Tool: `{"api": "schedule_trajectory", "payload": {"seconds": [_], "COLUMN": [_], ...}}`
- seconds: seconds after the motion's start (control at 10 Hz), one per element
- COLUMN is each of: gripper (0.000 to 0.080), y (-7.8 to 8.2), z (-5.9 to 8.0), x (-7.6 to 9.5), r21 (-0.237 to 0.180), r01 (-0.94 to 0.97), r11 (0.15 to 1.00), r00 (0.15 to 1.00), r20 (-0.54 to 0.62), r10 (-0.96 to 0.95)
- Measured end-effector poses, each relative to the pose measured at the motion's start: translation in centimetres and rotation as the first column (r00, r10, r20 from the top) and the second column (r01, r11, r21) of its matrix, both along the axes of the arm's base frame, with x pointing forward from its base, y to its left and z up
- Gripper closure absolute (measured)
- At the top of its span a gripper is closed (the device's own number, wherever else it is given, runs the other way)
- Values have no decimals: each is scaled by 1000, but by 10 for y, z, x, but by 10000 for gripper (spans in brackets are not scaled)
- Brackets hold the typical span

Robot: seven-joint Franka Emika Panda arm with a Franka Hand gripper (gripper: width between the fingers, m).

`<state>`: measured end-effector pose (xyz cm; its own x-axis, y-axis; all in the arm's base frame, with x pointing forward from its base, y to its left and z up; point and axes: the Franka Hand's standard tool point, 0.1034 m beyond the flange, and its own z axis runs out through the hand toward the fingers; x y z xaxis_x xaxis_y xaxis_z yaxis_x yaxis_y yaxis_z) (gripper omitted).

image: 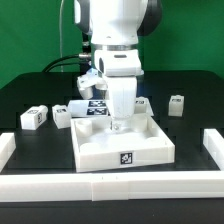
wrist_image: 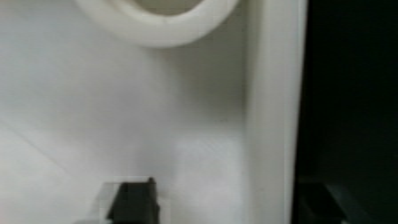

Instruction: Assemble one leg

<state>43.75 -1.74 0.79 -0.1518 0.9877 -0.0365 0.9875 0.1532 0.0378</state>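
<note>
The large white square tabletop [image: 100, 152] lies in the middle of the black table, raised rim up. My gripper [image: 118, 127] points down at its far part. In the wrist view a dark fingertip [wrist_image: 134, 200] stands over the white tabletop surface [wrist_image: 107, 120]. The other finger is barely visible against the black table beyond the rim wall [wrist_image: 270, 110]. The jaws stand wide apart on either side of that wall and hold nothing. A round corner socket [wrist_image: 160, 22] shows ahead. Small white tagged legs lie loose: two at the exterior view's left [image: 35, 117] [image: 62, 115], one at its right [image: 177, 104].
A white U-shaped fence runs along the front [image: 110, 187] and up both sides [image: 8, 147] [image: 214, 142]. The marker board [image: 92, 103] lies behind the tabletop, partly hidden by the arm. A green backdrop stands behind the table.
</note>
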Motion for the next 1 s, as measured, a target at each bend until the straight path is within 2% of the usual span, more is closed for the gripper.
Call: {"api": "schedule_trajectory", "payload": {"seconds": [0.1,0.2,0.4,0.8,0.9,1.0], "gripper": [590,718,742,742,742,742], "y": [0,0,0,0,4,22], "z": [0,0,0,0,0,0], "x": [0,0,-1,-1,0,2], "r21": [0,0,-1,-1,3,17], "r01": [0,0,0,0,23,110], "r11": [1000,1000,1000,1000,1000,994], "r00": [1000,1000,1000,1000,1000,994], "r20": [0,-1,-3,-3,0,16], "r10": [0,0,0,0,-23,-110]}}
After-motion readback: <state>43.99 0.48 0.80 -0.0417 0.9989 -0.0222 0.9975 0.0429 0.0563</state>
